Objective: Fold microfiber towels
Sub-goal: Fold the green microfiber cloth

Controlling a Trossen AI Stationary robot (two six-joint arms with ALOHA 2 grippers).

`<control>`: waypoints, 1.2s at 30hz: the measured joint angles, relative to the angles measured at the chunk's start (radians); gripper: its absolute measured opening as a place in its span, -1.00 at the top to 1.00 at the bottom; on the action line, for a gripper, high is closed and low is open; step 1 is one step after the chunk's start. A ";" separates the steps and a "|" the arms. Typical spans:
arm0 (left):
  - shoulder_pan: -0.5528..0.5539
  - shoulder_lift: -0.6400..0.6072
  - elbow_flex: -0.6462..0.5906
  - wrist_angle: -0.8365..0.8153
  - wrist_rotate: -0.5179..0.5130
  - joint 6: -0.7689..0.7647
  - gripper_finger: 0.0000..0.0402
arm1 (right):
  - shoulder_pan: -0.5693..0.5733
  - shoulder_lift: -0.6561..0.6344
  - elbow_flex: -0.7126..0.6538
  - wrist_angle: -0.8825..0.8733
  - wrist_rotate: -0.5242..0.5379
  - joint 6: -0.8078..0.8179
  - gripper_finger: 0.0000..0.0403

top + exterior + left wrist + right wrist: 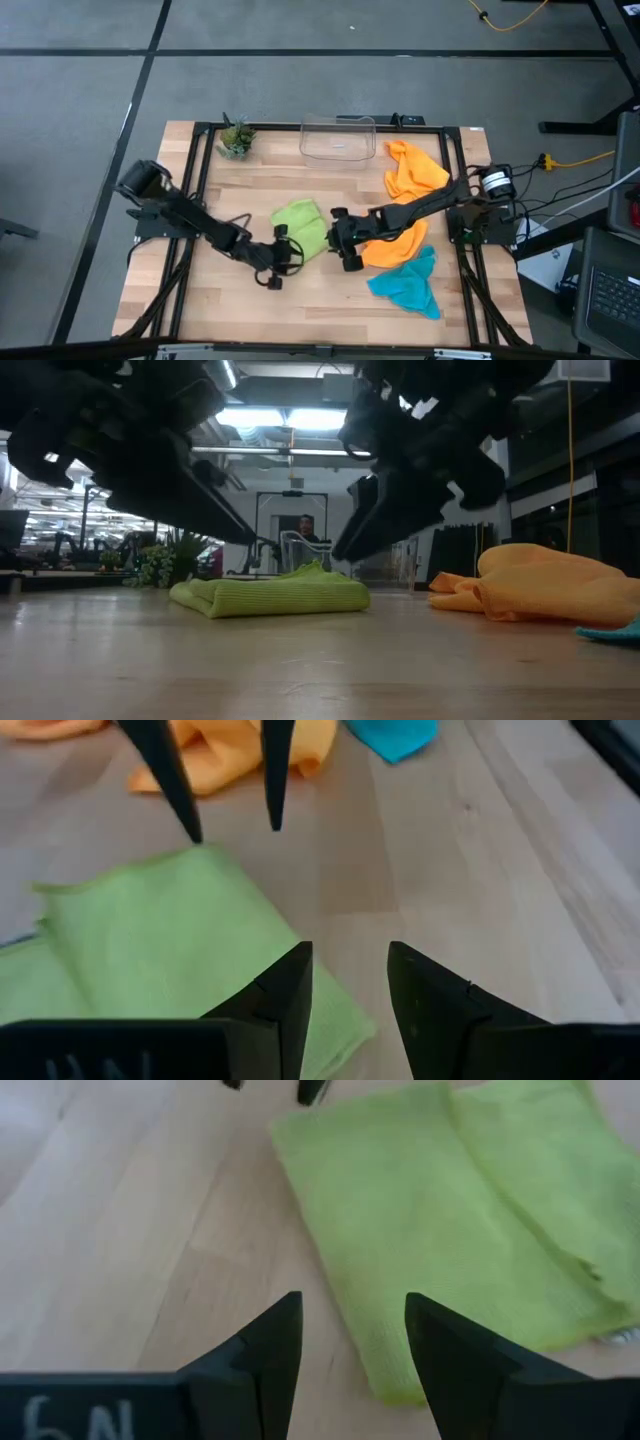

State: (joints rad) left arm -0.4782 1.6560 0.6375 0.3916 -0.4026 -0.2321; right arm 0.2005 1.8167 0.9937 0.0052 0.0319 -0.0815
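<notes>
Lime green towel (300, 224) folded mid-table, bare wood in front. Left gripper (283, 262) and right gripper (343, 243) flank it, fingers apart, empty (teal towel (612, 631) cut off low view).

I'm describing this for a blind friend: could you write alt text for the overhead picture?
Seen from above, two dark robot arms meet over a wooden table, the left gripper and right gripper open and empty on either side of a folded lime green microfiber towel. Two crumpled orange towels, a teal towel, a clear plastic bin and a small potted plant lie around.
</notes>
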 joint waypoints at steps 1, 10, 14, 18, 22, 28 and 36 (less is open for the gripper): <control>-0.001 0.030 0.033 -0.012 0.002 0.003 0.38 | 0.003 0.008 0.003 0.001 0.000 -0.017 0.10; 0.024 0.117 0.249 -0.431 -0.059 -0.059 0.11 | 0.010 0.044 0.012 0.034 0.005 -0.114 0.10; 0.020 0.109 0.281 -0.451 -0.003 -0.072 -0.03 | 0.010 0.044 0.012 0.038 0.011 -0.139 0.10; 0.018 0.122 0.288 -0.471 0.020 -0.073 -0.08 | 0.010 0.044 0.012 0.029 0.012 -0.130 0.10; 0.022 0.121 0.288 -0.495 0.018 -0.099 -0.08 | 0.003 0.044 0.012 0.027 0.011 -0.103 0.03; 0.022 0.121 0.288 -0.520 0.018 -0.139 -0.09 | -0.002 0.048 0.012 0.021 0.011 -0.111 -0.28; 0.022 0.121 0.288 -0.566 -0.003 -0.157 -0.10 | -0.006 0.084 0.012 0.021 0.008 -0.137 -0.43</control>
State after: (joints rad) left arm -0.4564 1.7771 0.9257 -0.1746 -0.4061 -0.3896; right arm 0.1946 1.9011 1.0058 0.0258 0.0399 -0.2188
